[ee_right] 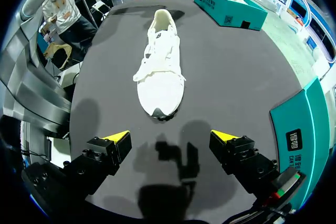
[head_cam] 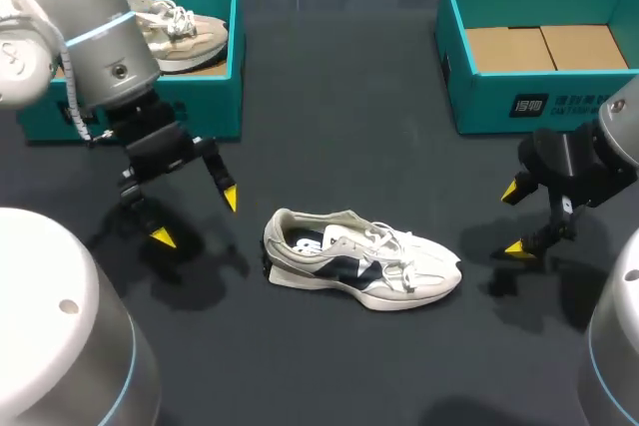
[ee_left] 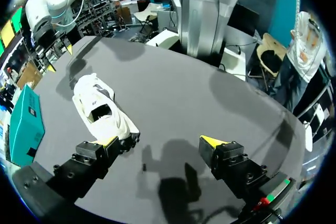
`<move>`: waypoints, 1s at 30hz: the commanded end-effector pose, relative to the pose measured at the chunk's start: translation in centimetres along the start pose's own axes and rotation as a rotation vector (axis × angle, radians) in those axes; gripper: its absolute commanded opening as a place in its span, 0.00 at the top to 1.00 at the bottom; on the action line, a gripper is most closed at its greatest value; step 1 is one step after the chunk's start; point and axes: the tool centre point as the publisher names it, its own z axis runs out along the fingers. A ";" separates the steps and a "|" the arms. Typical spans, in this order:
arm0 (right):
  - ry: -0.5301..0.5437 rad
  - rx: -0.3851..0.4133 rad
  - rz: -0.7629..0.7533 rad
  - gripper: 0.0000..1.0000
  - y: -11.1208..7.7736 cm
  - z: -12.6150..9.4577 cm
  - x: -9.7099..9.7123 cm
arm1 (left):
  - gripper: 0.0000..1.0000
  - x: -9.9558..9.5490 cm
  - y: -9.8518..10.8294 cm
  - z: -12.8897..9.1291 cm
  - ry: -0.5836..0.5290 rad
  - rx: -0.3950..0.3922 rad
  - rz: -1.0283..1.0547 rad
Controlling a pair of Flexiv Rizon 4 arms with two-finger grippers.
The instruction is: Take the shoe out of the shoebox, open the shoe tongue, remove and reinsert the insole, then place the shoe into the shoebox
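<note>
Between the two grippers, the shoe (head_cam: 359, 264) stands upright on the table (head_cam: 329, 127), outside either box. Its heel points to the left gripper (head_cam: 196, 216), its toe to the right gripper (head_cam: 513, 218). Both grippers hover with fingers apart, holding nothing. Removal from the box appears complete. Tongue opening, insole handling and return appear outstanding. An empty box (head_cam: 519, 102) sits beyond the right gripper.

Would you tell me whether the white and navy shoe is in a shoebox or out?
Out: the shoe stands on its sole on the table, apart from the right shoebox.
</note>
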 end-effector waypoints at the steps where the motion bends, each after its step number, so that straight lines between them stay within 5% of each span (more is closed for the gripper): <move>1: -0.002 0.003 0.001 0.00 0.0 0.0 0.1 | 0.00 0.7 0.7 0.3 -0.176 0.119 -0.146; 6: -0.002 0.003 0.001 0.00 0.0 0.0 0.1 | 0.00 0.7 0.7 0.3 -0.176 0.119 -0.146; 15: -0.002 0.003 0.001 0.00 0.0 0.0 0.1 | 0.00 0.6 4.2 2.9 -0.288 0.368 -0.322; 26: -0.002 0.003 0.001 0.00 0.0 0.0 0.1 | 0.00 0.4 4.5 3.3 -0.314 0.361 -0.348; 28: -0.002 0.003 0.001 0.00 0.0 0.0 0.1 | 0.00 0.3 5.2 3.7 -0.336 0.447 -0.359; 30: -0.002 0.003 0.001 0.00 0.0 0.0 0.1 | 0.00 0.2 5.9 4.1 -0.388 0.450 -0.383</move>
